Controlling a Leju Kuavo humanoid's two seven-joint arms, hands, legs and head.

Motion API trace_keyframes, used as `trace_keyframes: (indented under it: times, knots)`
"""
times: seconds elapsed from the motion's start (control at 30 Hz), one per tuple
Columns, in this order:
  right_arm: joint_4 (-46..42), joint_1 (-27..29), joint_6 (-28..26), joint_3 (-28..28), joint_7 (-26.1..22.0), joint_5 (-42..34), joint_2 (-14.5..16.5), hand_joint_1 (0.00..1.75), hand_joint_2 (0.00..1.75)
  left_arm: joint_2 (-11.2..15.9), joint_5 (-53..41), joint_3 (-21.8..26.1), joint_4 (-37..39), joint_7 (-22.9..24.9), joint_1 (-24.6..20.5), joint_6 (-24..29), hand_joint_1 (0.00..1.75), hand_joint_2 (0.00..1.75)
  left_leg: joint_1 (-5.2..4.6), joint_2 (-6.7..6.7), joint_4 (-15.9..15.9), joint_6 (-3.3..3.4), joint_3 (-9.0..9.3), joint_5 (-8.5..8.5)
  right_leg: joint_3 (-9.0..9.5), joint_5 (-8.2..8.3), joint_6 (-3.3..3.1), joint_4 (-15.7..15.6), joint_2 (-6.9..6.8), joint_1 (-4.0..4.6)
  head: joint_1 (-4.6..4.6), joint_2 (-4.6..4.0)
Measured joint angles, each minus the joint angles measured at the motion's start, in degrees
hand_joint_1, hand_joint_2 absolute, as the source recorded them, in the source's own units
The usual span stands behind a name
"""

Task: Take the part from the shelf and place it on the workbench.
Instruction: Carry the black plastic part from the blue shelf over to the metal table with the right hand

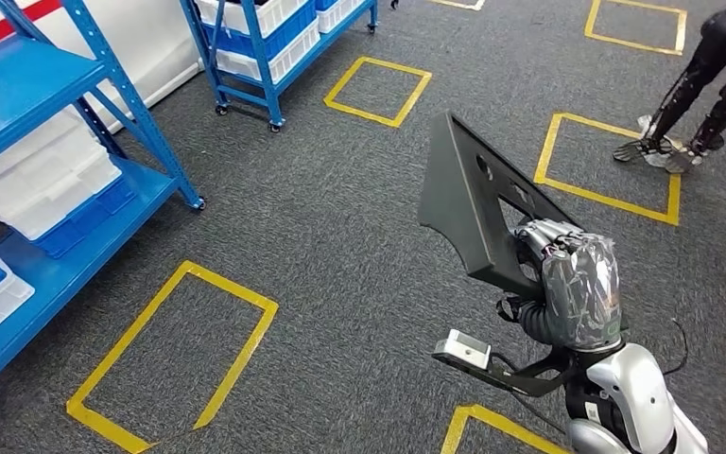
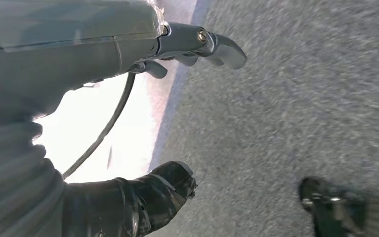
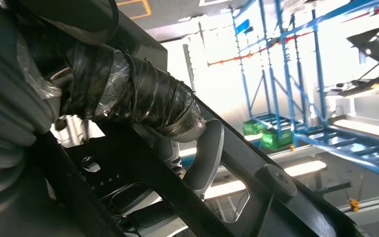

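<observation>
We see our right hand [image 1: 567, 274] gripping the dark flat part [image 1: 473, 203], fingers [image 3: 205, 158] wrapped through its cutout, holding it up over the grey floor [image 1: 321, 236]. Our left hand [image 2: 177, 64] hangs with fingers apart, holding nothing.

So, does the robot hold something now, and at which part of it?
Yes. The right hand grips the dark flat part at its lower edge, fingers through a cutout. The left hand holds nothing.

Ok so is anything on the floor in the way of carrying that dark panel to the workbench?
Cannot say fully: no workbench is in view. The right hand grips the dark panel over open carpet; blue shelving stands to the left, and a robot's legs ahead on the right.
</observation>
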Motion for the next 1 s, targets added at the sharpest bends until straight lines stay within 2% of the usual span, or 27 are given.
trace_keyframes:
  times: [0.03, 0.07, 0.1, 0.13, 0.17, 0.23, 0.27, 0.3, 0.37, 0.4, 0.47, 0.5, 0.53, 0.57, 0.6, 0.63, 0.7, 0.73, 0.77, 0.8, 0.87, 0.9, 0.97, 1.0]
  knots:
    - [-0.02, -0.11, 0.09, -0.15, 0.09, -0.05, -0.11, 1.75, 1.75, -0.01, 0.06, 0.13, 0.0, 0.02, 0.05, 0.0, 0.0, 1.75, -0.07, -0.63, 3.91, 0.09, -1.89, -1.71, -0.09, 0.05, -0.2, 0.0, 0.49, 0.15, -0.01, 0.0]
    - [-0.07, -0.13, 0.17, -0.36, 0.23, -0.14, -0.27, 1.75, 1.75, -0.01, 0.11, 0.32, 0.0, 0.05, 0.1, -0.01, 0.0, 1.75, -0.16, -0.87, 7.05, 0.22, -3.48, -2.64, -0.14, 0.1, -0.33, 0.01, 1.06, 0.31, -0.01, 0.0]
    - [-0.16, -0.12, 0.22, -0.62, 0.39, -0.25, -0.46, 1.75, 1.75, -0.01, 0.18, 0.53, 0.0, 0.1, 0.17, -0.02, 0.0, 1.75, -0.23, -0.99, 8.57, 0.42, -4.37, -2.53, -0.16, 0.12, -0.39, 0.02, 1.66, 0.47, -0.01, 0.0]
    - [-0.34, -0.1, 0.3, -0.94, 0.52, -0.37, -0.73, 1.75, 1.75, -0.03, 0.26, 0.74, 0.0, 0.15, 0.24, -0.03, 0.0, 1.75, -0.31, -1.1, 7.91, 0.74, -4.24, -1.28, -0.14, 0.15, -0.42, 0.02, 2.31, 0.62, -0.01, 0.0]
    - [-0.59, -0.09, 0.36, -1.37, 0.63, -0.49, -1.03, 1.75, 1.75, -0.04, 0.32, 0.89, 0.0, 0.2, 0.3, -0.05, 0.0, 1.75, -0.45, -1.46, 5.16, 1.19, -3.11, 0.81, -0.07, 0.17, -0.43, 0.02, 2.99, 0.74, -0.01, 0.0]
    - [-1.13, -0.05, 0.44, -2.32, 0.76, -0.72, -1.55, 1.75, 1.75, -0.02, 0.43, 1.03, 0.0, 0.28, 0.43, -0.07, 0.0, 1.75, -0.69, -3.97, -2.09, 2.44, -0.02, 4.61, -0.07, 0.27, -0.3, 0.03, 4.15, 0.79, 0.02, 0.0]
    - [-1.32, -0.01, 0.46, -2.75, 0.81, -0.81, -1.73, 1.75, 1.75, 0.0, 0.49, 1.05, 0.0, 0.29, 0.47, -0.07, 0.0, 1.75, -0.8, -5.16, -4.64, 2.9, 1.09, 5.53, -0.23, 0.39, -0.1, 0.05, 4.65, 0.67, 0.0, 0.0]
    - [-1.49, 0.09, 0.49, -3.1, 0.82, -0.9, -1.89, 1.75, 1.75, 0.01, 0.55, 1.07, 0.0, 0.3, 0.47, -0.07, 0.0, 1.75, -0.89, -5.96, -5.98, 3.19, 1.62, 5.72, -0.49, 0.59, 0.23, 0.01, 5.16, 0.43, -0.01, 0.0]
    - [-1.82, 0.41, 0.54, -3.72, 0.84, -1.04, -2.4, 1.75, 1.75, -0.07, 0.62, 1.1, 0.0, 0.3, 0.34, -0.07, 0.0, 1.75, -0.98, -5.22, -7.26, 3.26, 2.08, 5.87, -0.85, 1.19, 1.19, -0.44, 6.31, 0.13, -0.05, 0.01]
    - [-2.01, 0.61, 0.55, -4.06, 0.85, -1.08, -2.71, 1.75, 1.75, -0.17, 0.63, 1.11, 0.0, 0.3, 0.29, -0.07, 0.0, 1.75, -0.88, -4.51, -8.09, 3.3, 2.41, 6.2, -0.95, 1.25, 1.56, -0.53, 6.08, 0.15, -0.02, 0.01]
    - [-2.28, 0.66, 0.57, -4.7, 0.86, -1.08, -3.21, 1.75, 1.75, -0.36, 0.66, 1.16, 0.0, 0.26, 0.35, -0.07, 0.0, 1.75, -0.52, -2.98, -9.69, 3.61, 3.1, 6.97, -2.03, -0.37, 1.98, 1.68, 3.75, 0.41, 0.08, 0.0]
    - [-2.35, 0.66, 0.6, -4.95, 0.85, -1.03, -3.33, 1.75, 1.75, -0.42, 0.69, 1.21, 0.0, 0.24, 0.41, -0.07, 0.0, 1.75, -0.5, -2.22, -10.06, 3.74, 3.26, 7.15, -3.36, -2.03, 2.09, 4.49, 2.13, 0.38, 0.11, 0.0]
    - [-2.39, 0.64, 0.63, -5.15, 0.85, -0.98, -3.45, 1.75, 1.75, -0.43, 0.74, 1.32, 0.0, 0.22, 0.46, -0.09, 0.0, 1.75, -0.5, -1.5, -10.18, 3.86, 3.27, 7.2, -5.03, -3.79, 2.3, 7.98, 1.14, 0.29, 0.15, 0.0]
    - [-2.4, 0.74, 0.65, -5.31, 0.86, -0.94, -3.53, 1.75, 1.75, -0.44, 0.8, 1.44, 0.0, 0.22, 0.49, -0.11, 0.0, 1.75, -0.5, -0.78, -10.19, 3.83, 3.24, 7.17, -6.54, -5.01, 2.57, 11.15, 0.66, 0.09, 0.14, 0.0]
    - [-2.41, 0.87, 0.67, -5.5, 0.9, -0.91, -3.66, 1.75, 1.75, -0.48, 0.83, 1.58, 0.0, 0.22, 0.49, -0.14, 0.0, 1.75, -0.46, -0.07, -10.15, 3.74, 3.23, 7.1, -7.27, -5.26, 2.88, 12.85, 0.4, -0.18, 0.14, 0.0]
    - [-2.46, 0.97, 0.68, -5.76, 0.94, -0.9, -3.81, 1.75, 1.75, -0.56, 0.85, 1.73, 0.0, 0.22, 0.47, -0.16, 0.0, 1.75, -0.38, 0.6, -10.05, 3.58, 3.25, 6.98, -6.94, -4.49, 3.22, 12.51, 0.14, -0.5, 0.14, 0.0]
    - [-2.75, 1.02, 0.68, -6.45, 1.01, -0.9, -4.25, 1.75, 1.75, -0.79, 0.86, 2.02, 0.0, 0.23, 0.39, -0.24, 0.0, 1.75, -0.09, 1.82, -9.5, 2.85, 3.34, 6.41, -3.25, -1.15, 3.97, 5.86, -1.1, -1.05, 0.14, 0.0]
    - [-2.94, 1.03, 0.72, -6.82, 1.04, -0.91, -4.45, 1.75, 1.75, -0.8, 0.86, 2.16, -0.01, 0.28, 0.37, -0.28, 0.0, 1.75, -0.13, 2.26, -9.08, 2.37, 3.32, 6.04, -1.45, 0.01, 4.12, 2.5, -1.93, -1.05, 0.16, 0.0]
    - [-3.22, 1.09, 0.79, -7.2, 1.08, -0.97, -4.72, 1.75, 1.75, -0.79, 0.86, 2.28, -0.01, 0.34, 0.35, -0.34, 0.0, 1.75, -0.23, 2.61, -8.66, 1.9, 3.28, 5.69, -0.26, 0.55, 3.87, 0.22, -2.38, -0.98, 0.11, 0.0]
    - [-3.51, 1.23, 0.89, -7.62, 1.15, -1.09, -4.99, 1.75, 1.75, -0.75, 0.87, 2.37, -0.01, 0.4, 0.33, -0.41, 0.0, 1.75, -0.41, 2.9, -8.35, 1.51, 3.28, 5.41, 0.07, 0.36, 3.43, -0.51, -2.54, -0.85, 0.05, 0.01]
    - [-3.97, 1.69, 1.06, -8.54, 1.22, -1.32, -5.57, 1.75, 1.75, -0.82, 0.87, 2.44, 0.0, 0.51, 0.2, -0.56, 0.0, 1.75, -0.45, 3.47, -8.06, 1.04, 3.45, 5.08, -0.22, 0.05, 2.13, -0.01, -1.56, -0.68, -0.05, 0.01]
    - [-4.21, 1.88, 1.1, -8.98, 1.22, -1.39, -5.83, 1.75, 1.75, -0.9, 0.87, 2.45, 0.0, 0.54, 0.11, -0.62, 0.0, 1.75, -0.28, 3.36, -7.82, 0.8, 3.52, 4.7, -0.26, -0.03, 1.69, 0.05, -1.17, -0.67, -0.05, 0.01]
    - [-4.75, 1.98, 1.13, -9.58, 1.17, -1.41, -6.23, 1.75, 1.75, -1.02, 0.87, 2.46, 0.0, 0.57, 0.05, -0.66, 0.0, 1.75, 0.01, 1.66, -4.97, 0.5, 2.43, 2.45, -0.24, 0.0, 0.92, 0.0, -0.3, -0.62, -0.05, 0.01]
    - [-5.01, 1.99, 1.13, -9.73, 1.15, -1.41, -6.35, 1.75, 1.75, -1.04, 0.87, 2.46, 0.0, 0.57, 0.06, -0.66, 0.0, 1.75, 0.03, 0.44, -1.77, 0.46, 0.96, 0.56, -0.24, 0.05, 0.64, -0.06, 0.14, -0.57, -0.06, 0.0]
